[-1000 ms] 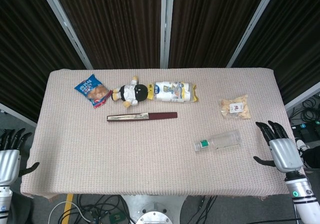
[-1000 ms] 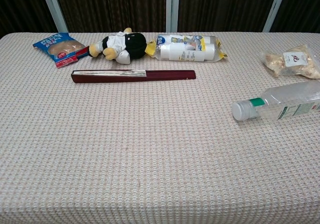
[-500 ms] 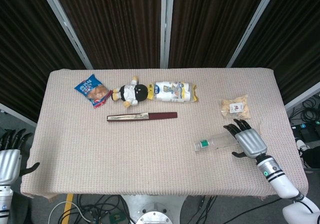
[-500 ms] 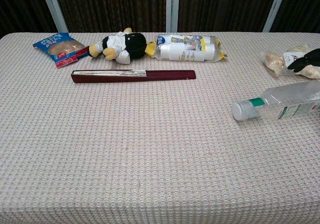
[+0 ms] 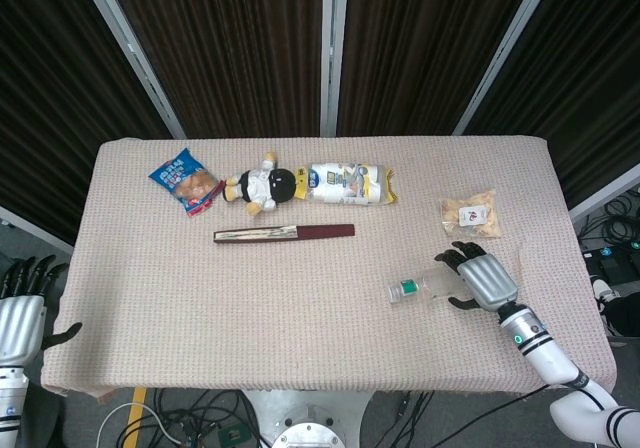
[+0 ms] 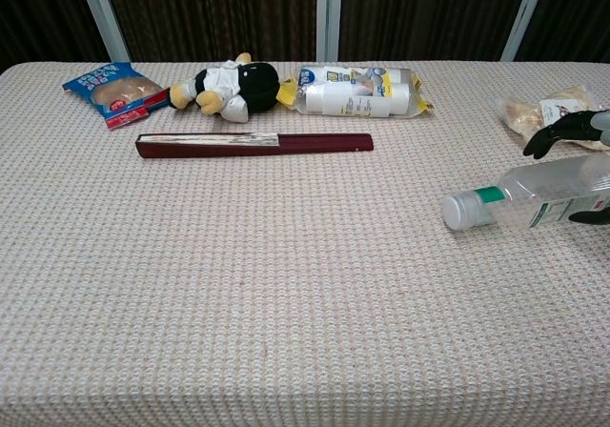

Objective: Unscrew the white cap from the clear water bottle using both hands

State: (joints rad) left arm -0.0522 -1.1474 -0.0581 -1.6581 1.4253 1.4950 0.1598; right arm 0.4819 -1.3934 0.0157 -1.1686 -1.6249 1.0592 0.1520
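While the clear water bottle (image 5: 440, 284) lies on its side on the table (image 5: 300, 308), white cap (image 6: 457, 212) pointing away from the right hand (image 5: 482, 280), that hand hovers spread over the bottle's base end; the left hand (image 5: 20, 320) waits well apart, also spread.

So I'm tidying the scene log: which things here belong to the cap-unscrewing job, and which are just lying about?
Job:
clear water bottle, lying on its side
white cap, still on
right hand, open over the bottle
left hand, off the table's edge

Lying about:
blue snack bag
plush doll
wrapped pack
folded fan
clear snack pouch
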